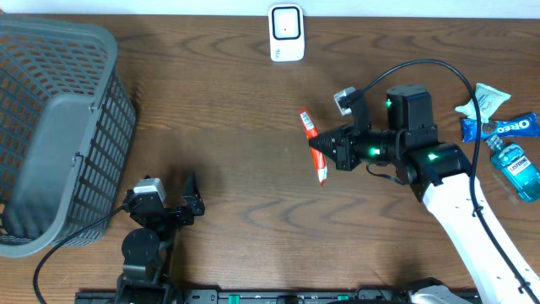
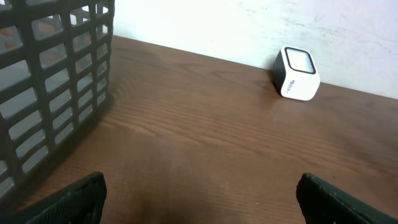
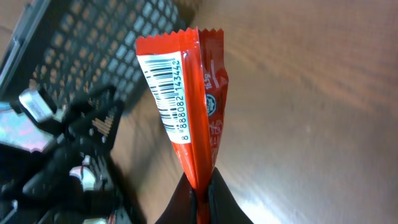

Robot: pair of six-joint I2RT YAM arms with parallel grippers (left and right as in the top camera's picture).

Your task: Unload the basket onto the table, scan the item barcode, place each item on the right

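My right gripper [image 1: 325,150] is shut on a red snack packet [image 1: 314,145], held above the middle of the table. In the right wrist view the packet [image 3: 193,106] stands up from the pinched fingertips [image 3: 202,193], its white barcode panel [image 3: 165,93] facing the camera. The white barcode scanner [image 1: 286,32] stands at the table's far edge, some way beyond the packet, and shows again in the left wrist view as a scanner [image 2: 297,73] against the wall. My left gripper [image 1: 187,203] rests open near the front left, nothing between its fingers [image 2: 74,196].
A grey plastic basket [image 1: 51,127] fills the left side. At the far right lie a blue Oreo pack [image 1: 506,127], a white-and-teal packet [image 1: 485,100] and a blue mouthwash bottle [image 1: 515,167]. A black cable [image 1: 422,66] loops over the right arm.
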